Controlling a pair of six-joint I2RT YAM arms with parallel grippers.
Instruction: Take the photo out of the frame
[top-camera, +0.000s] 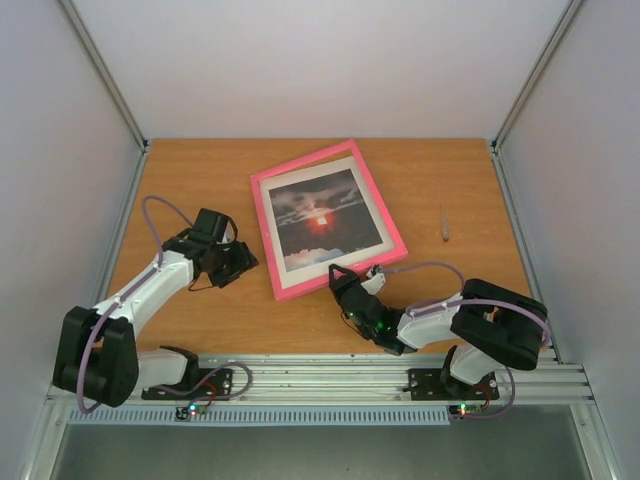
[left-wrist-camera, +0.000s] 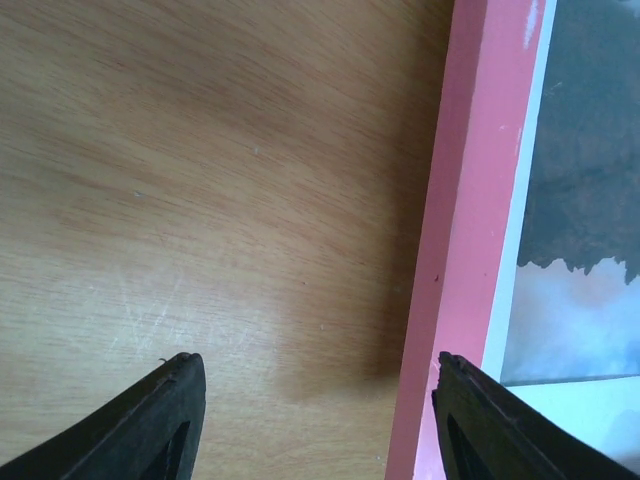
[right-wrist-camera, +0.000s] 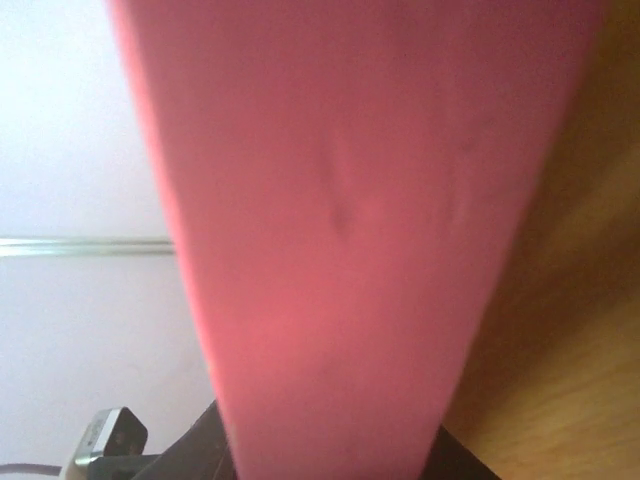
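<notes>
The wooden table (top-camera: 200, 170) carries one pink frame (top-camera: 300, 163), its near rim held up, skewed at the table's centre. Inside sits one photo (top-camera: 322, 215), a red sunset under dark clouds with a white border. Of the two grippers, the left gripper (left-wrist-camera: 315, 395) stands apart at the frame's left rim, holding nothing. The right gripper (top-camera: 342, 277) clamps the frame's near rim. One thin stick (top-camera: 443, 222) lies well to the right.

Wooden table (top-camera: 200, 170), white walls (top-camera: 330, 60), metal corner posts (top-camera: 105, 75)
</notes>
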